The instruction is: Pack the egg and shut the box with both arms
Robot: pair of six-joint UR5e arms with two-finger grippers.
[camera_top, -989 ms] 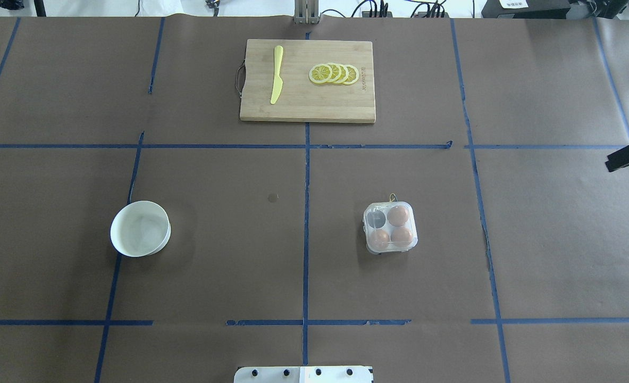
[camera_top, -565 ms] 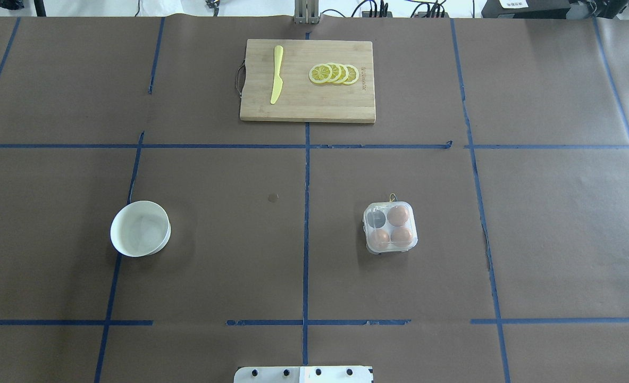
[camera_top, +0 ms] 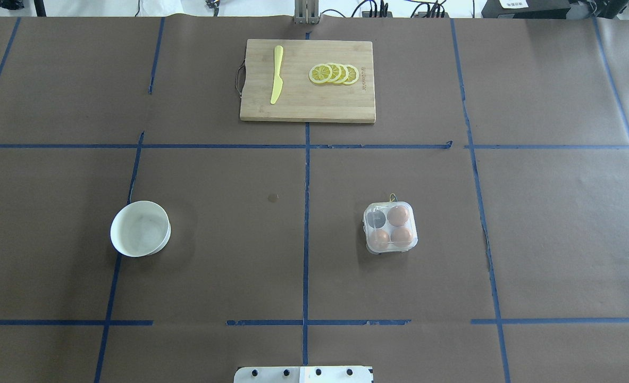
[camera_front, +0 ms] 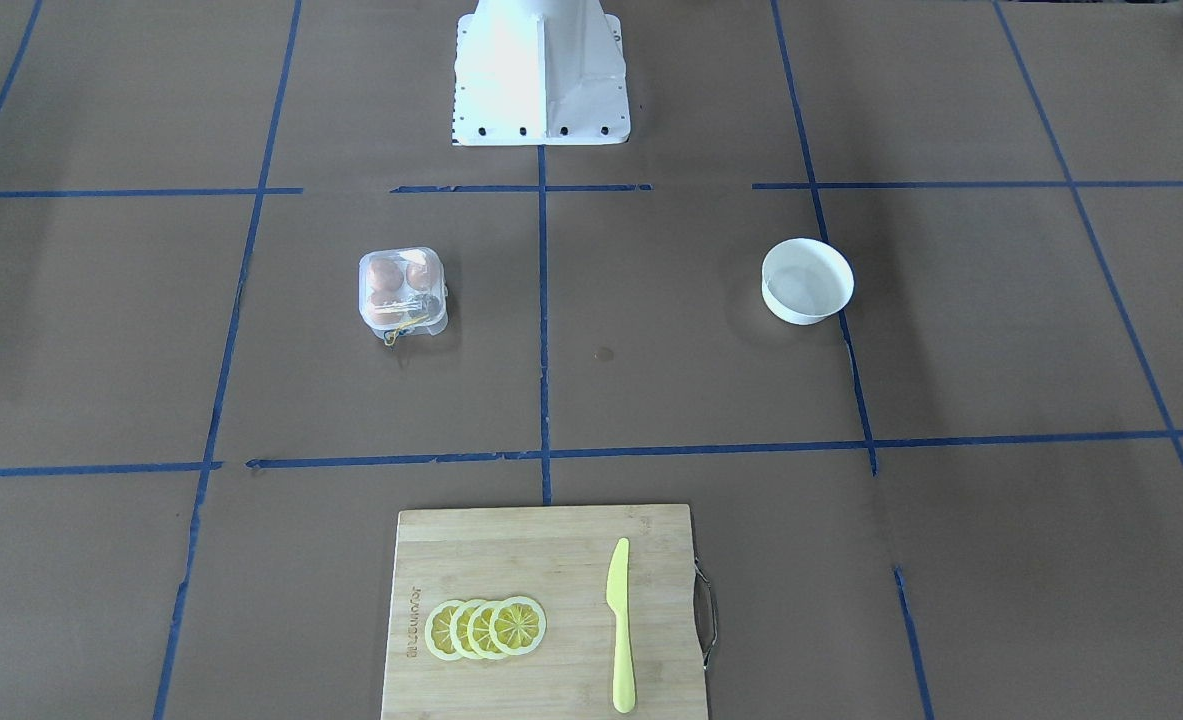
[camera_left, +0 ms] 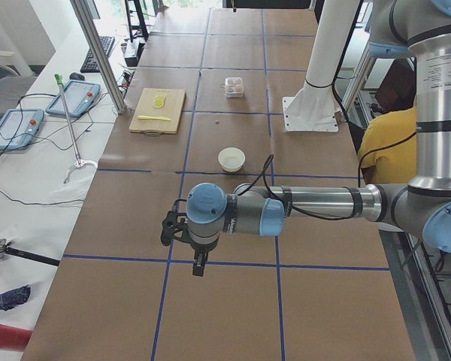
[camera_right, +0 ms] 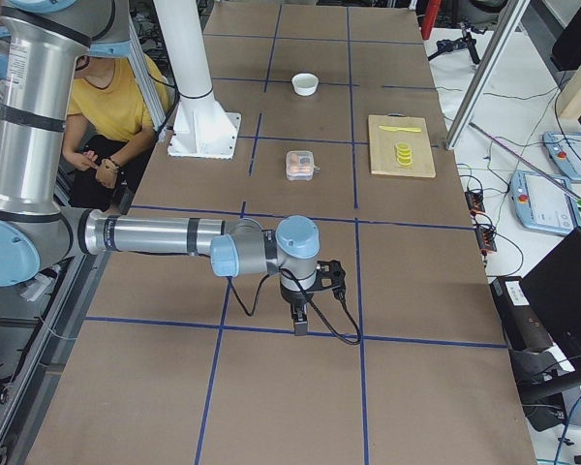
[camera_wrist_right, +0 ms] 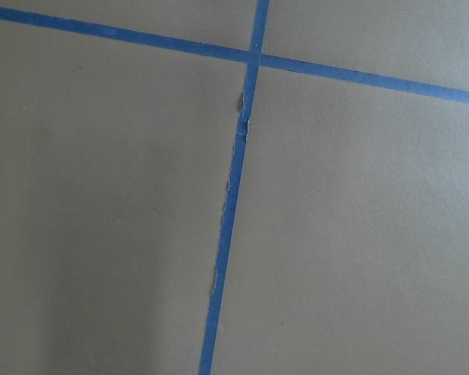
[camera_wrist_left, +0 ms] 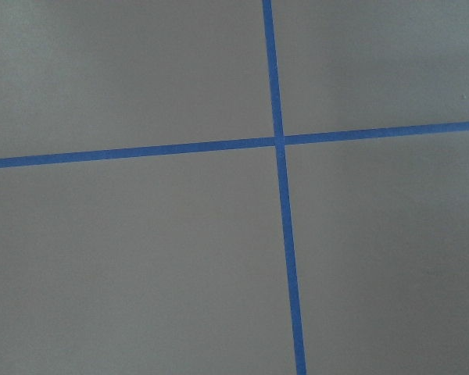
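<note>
The clear box (camera_top: 390,227) stands right of the table's middle with its lid down; it also shows in the front view (camera_front: 402,289). Three orange-brown eggs lie inside, one of them at the far right cell (camera_top: 398,215); the far left cell is dark and bare. My left gripper (camera_left: 198,265) shows only in the exterior left view, far off the box toward the table's left end. My right gripper (camera_right: 299,325) shows only in the exterior right view, near the table's right end. I cannot tell whether either is open or shut. Both wrist views show only brown paper and blue tape.
A white bowl (camera_top: 140,229) stands at the left. A wooden cutting board (camera_top: 307,81) with a yellow knife (camera_top: 276,74) and lemon slices (camera_top: 334,74) lies at the far middle. The white pedestal (camera_front: 541,75) stands at the near edge. An operator in yellow (camera_right: 116,107) sits behind the robot.
Black gripper parts that showed at the overhead view's right edge one second ago have left the view. The box, bowl and board have not moved.
</note>
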